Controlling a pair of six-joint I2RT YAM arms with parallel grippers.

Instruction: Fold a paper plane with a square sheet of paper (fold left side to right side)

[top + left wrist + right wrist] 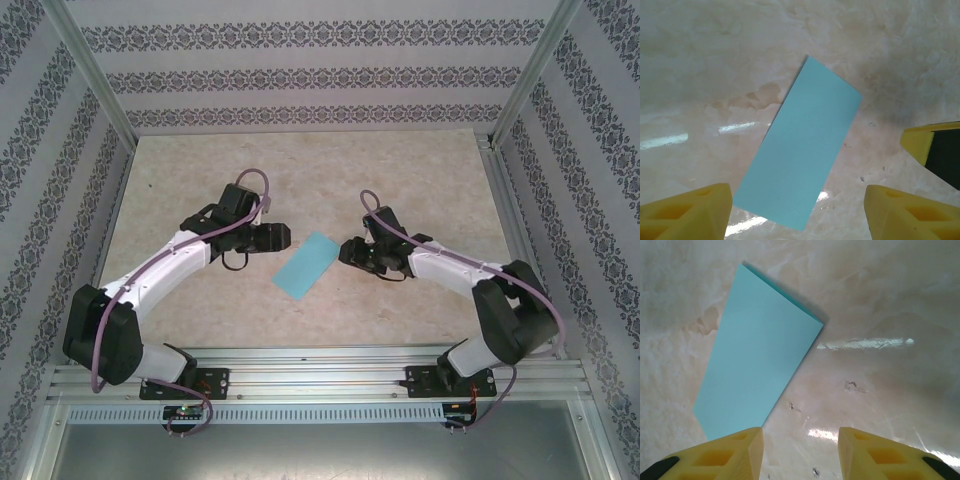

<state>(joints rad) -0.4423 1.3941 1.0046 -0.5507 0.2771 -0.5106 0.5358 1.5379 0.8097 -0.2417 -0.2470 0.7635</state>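
A thin turquoise-blue sheet of paper [308,263], folded into a narrow rectangle, lies flat and slanted on the glossy beige marbled table [400,180], between the two arms. The left gripper [283,237] hangs just beside its upper left edge, yellow plastic fingers [695,212] spread wide and released. The right gripper [347,250] hovers near the sheet's right edge, its yellow fingers [860,452] parted, grasping nothing.
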